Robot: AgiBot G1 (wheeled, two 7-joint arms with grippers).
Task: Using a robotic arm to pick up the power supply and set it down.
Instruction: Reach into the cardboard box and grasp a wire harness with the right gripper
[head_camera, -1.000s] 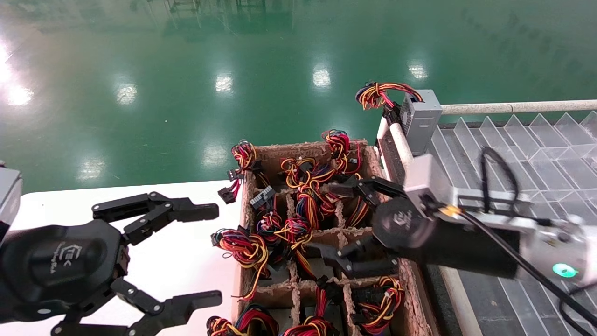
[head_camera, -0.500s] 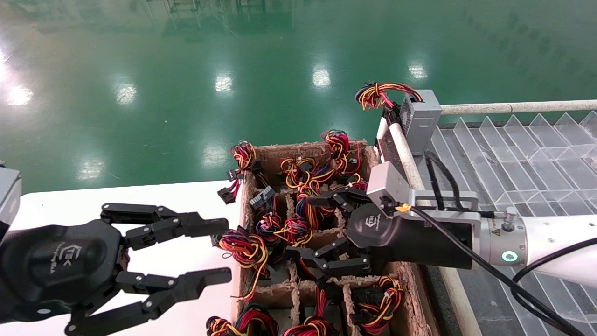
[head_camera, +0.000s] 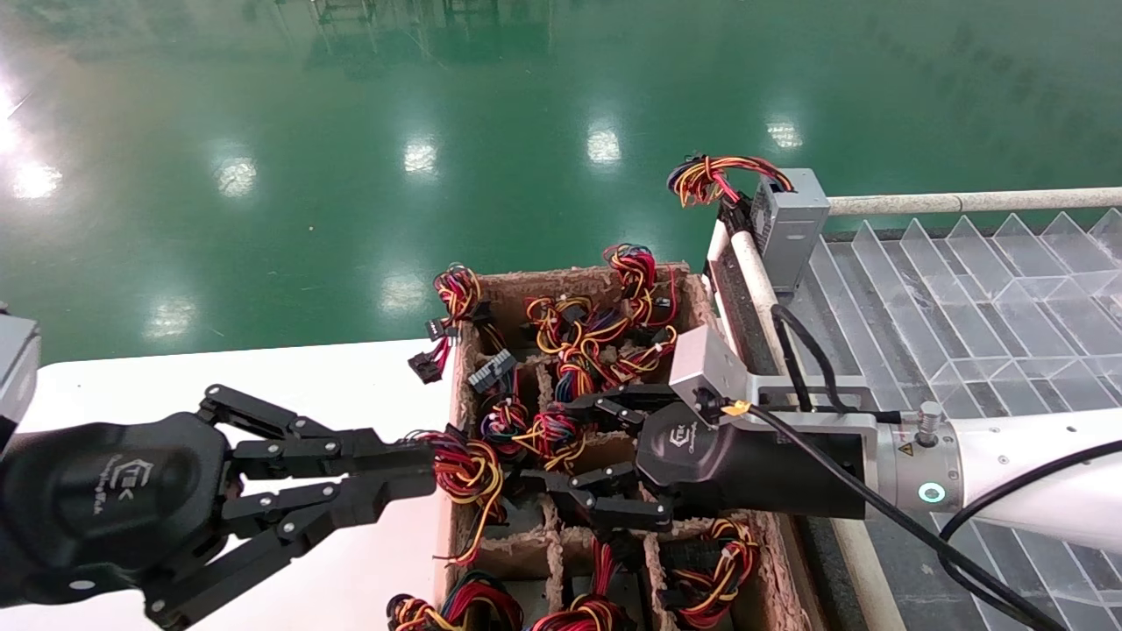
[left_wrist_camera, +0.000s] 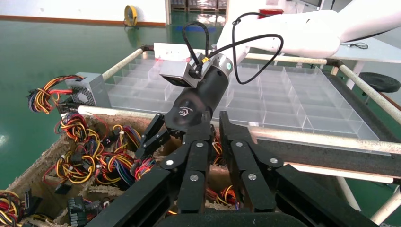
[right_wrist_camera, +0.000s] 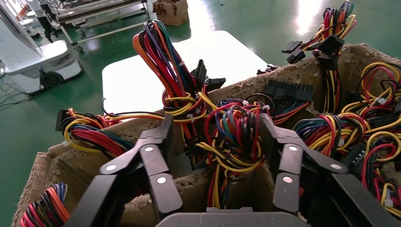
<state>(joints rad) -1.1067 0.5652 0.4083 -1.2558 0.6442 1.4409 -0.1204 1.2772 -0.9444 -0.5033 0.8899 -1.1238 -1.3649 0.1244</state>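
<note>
The power supply's grey body shows beside the carton; down in the cardboard carton (head_camera: pixel 570 279) grey power supply bodies also show under the wire bundles. My right gripper (head_camera: pixel 552 443) is low over the carton's middle compartments, on the white robotic arm (head_camera: pixel 1034 478). It is open, with its fingers (right_wrist_camera: pixel 161 142) on either side of a red, yellow and blue wire bundle (right_wrist_camera: pixel 236 137) and clear of it. My left gripper (head_camera: pixel 421 469) is shut at the carton's left wall. Its tips reach a red-yellow bundle (head_camera: pixel 465 469) hanging over that wall. In the left wrist view red and yellow wires show between its fingers (left_wrist_camera: pixel 198 151).
A grey metal box (head_camera: pixel 793 223) with an orange, yellow and red bundle (head_camera: pixel 710 178) stands at the far left corner of the clear divided tray (head_camera: pixel 964 289), right of the carton. It also shows as a grey box (left_wrist_camera: pixel 90 90). A white table (head_camera: pixel 263 386) lies left of the carton.
The left gripper's fingers went from wide open to shut while it stayed at the carton wall. The right gripper moved left and down over the middle bundle, staying open.
</note>
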